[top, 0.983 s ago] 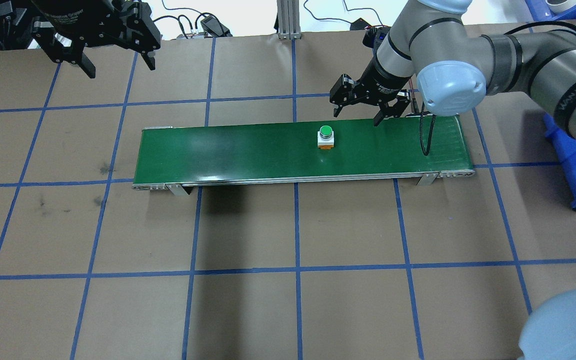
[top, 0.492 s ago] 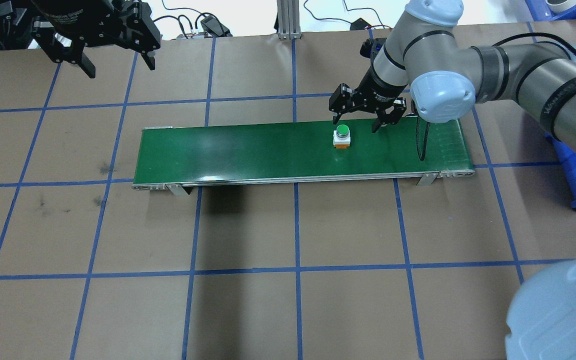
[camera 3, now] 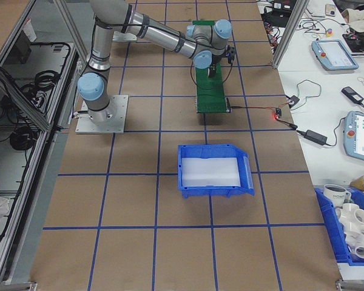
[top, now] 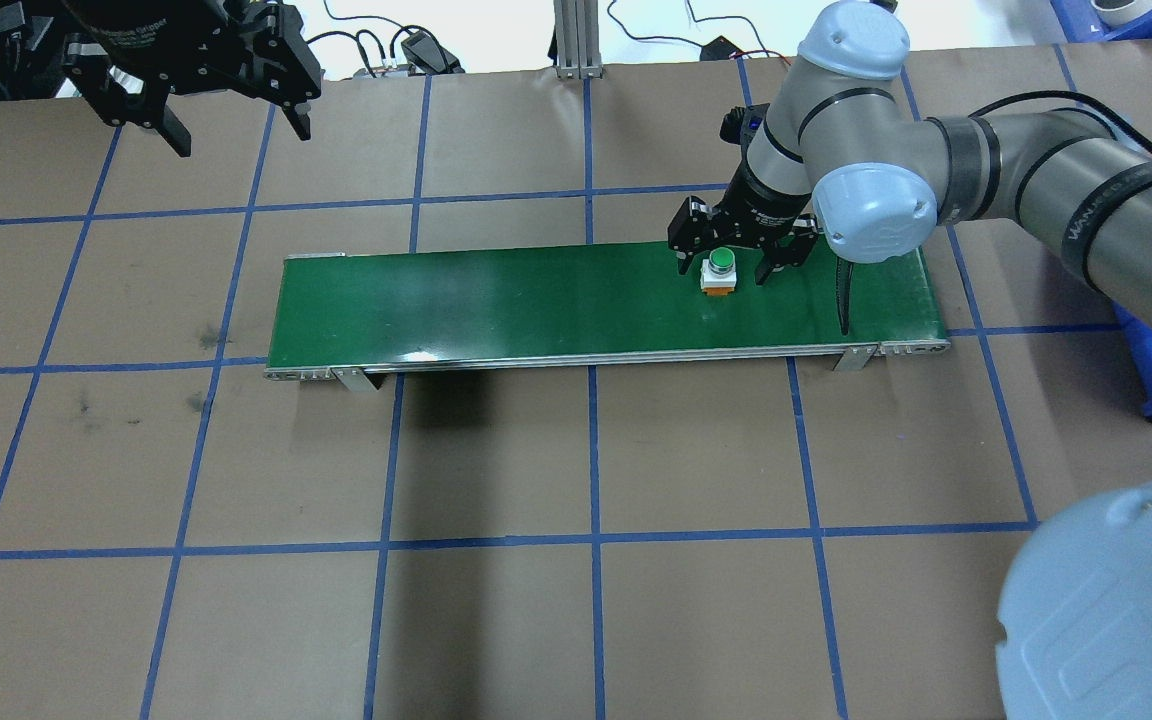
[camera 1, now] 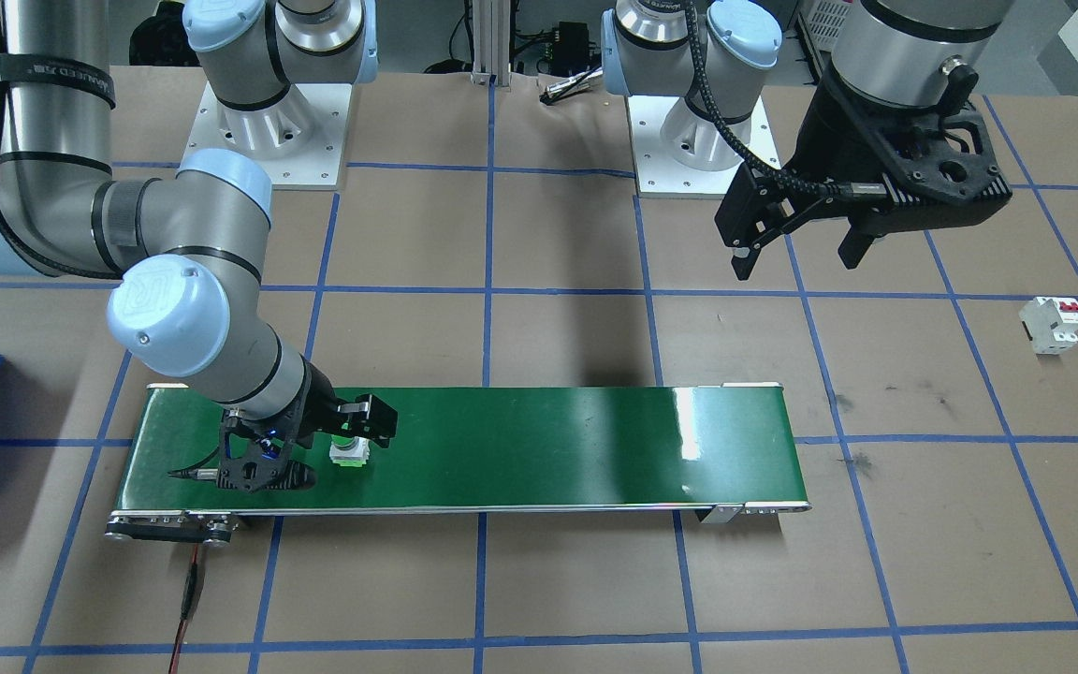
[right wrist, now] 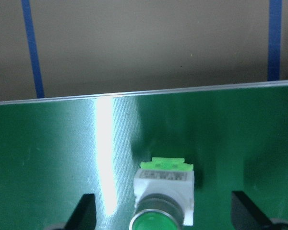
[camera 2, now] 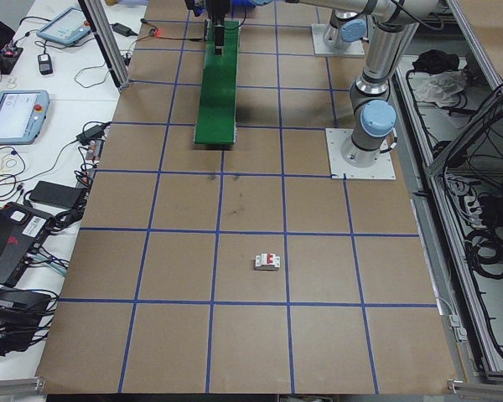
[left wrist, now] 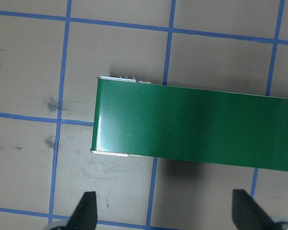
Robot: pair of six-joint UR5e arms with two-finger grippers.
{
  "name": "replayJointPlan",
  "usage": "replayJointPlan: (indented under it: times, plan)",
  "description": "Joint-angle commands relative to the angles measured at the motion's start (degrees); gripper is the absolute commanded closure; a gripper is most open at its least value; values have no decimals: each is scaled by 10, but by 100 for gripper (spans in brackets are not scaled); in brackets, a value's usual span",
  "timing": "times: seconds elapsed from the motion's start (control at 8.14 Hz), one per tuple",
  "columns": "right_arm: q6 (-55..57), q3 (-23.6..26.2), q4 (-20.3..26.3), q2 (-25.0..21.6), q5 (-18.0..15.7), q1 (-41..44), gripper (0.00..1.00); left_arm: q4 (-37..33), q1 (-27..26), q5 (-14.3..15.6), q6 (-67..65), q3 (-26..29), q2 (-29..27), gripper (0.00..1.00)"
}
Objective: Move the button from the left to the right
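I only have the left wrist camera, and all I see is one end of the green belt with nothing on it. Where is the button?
Observer: The button stands on the conveyor belt toward its other end, between the open fingers of the right claw.
Operator: Has the claw closed on it?
Observer: No. In the right wrist view the button sits midway between the two fingertips, with green belt visible on both sides.
Operator: And where is my left claw?
Observer: The left claw hangs open above the brown table, beyond the belt's far edge near its left end, holding nothing.
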Motion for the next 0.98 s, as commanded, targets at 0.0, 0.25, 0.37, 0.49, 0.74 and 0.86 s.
replayJointPlan:
  times: [0.0,0.25,0.37,0.49,0.74,0.86]
  plan:
    - [-23,1,-1,8,-34,-2,27,0,0,0,0,0,0,0]
    - [-62,0,0,8,-63,-9,78,0,0,-1,-3,0,0,0]
    - [-78,0,2,6,-67,-16,100,0,0,-1,-2,0,0,0]
    - [-79,-2,2,5,-68,-24,100,0,0,-1,-1,0,0,0]
    - [-80,-19,12,-11,-66,-43,100,1,0,-1,0,0,0,0]
    - [-91,-37,62,-30,-73,-58,100,0,0,-1,0,0,0,0]
